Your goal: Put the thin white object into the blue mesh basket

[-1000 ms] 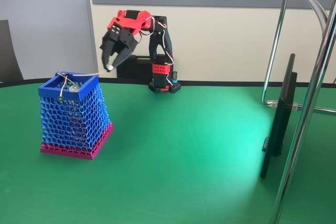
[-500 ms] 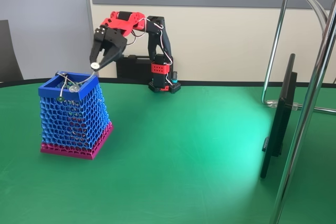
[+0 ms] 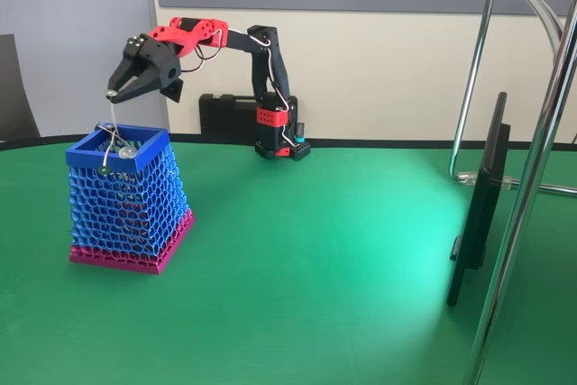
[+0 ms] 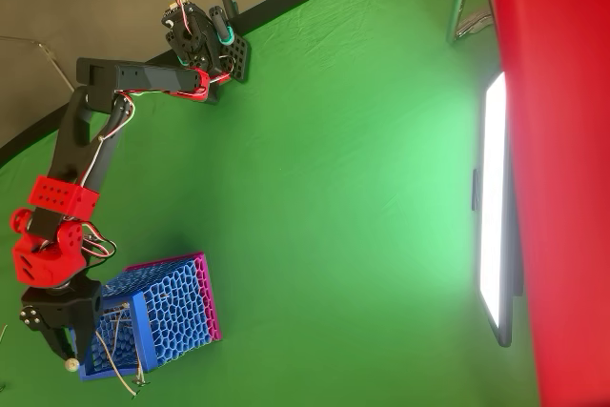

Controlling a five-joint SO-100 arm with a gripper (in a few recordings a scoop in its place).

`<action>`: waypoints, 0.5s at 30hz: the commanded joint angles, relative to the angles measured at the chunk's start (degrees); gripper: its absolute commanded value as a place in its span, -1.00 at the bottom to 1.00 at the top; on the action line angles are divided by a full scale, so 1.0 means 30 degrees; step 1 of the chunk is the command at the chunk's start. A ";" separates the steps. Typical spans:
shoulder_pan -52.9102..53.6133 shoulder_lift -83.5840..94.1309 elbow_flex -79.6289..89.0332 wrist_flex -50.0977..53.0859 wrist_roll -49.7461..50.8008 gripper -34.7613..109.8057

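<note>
Bench: green surface filling the lower part of the fixed view, with a black edge along its far side; it fills the middle of the overhead view too.
Monitor: thin black screen standing edge-on at the right of the fixed view, beside chrome stand tubes; in the overhead view its lit face runs down the right side.
Arm: red and black, its base at the far edge of the bench, reaching toward the upper left of the fixed view.
Blue mesh basket: upright at the left of the fixed view, blue square rim on top, magenta band at the bottom; lower left of the overhead view.
End effector: above the basket's open top, pointing down and left, clenched on the upper end of the thin white object.
Thin white object: hanging straight down from the fingertips to the basket's rim, lower end at the opening.
Metallic wire piece: lying across the basket's top, a small round disc on it; its wire ends poke past the rim in the overhead view.
</note>
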 commanded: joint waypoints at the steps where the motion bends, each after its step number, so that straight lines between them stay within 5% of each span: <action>1: 0.0410 0.1934 0.0879 -0.1318 -0.0234 -0.35; 15: -0.0205 0.8701 0.8994 -0.6064 -0.5303 -0.35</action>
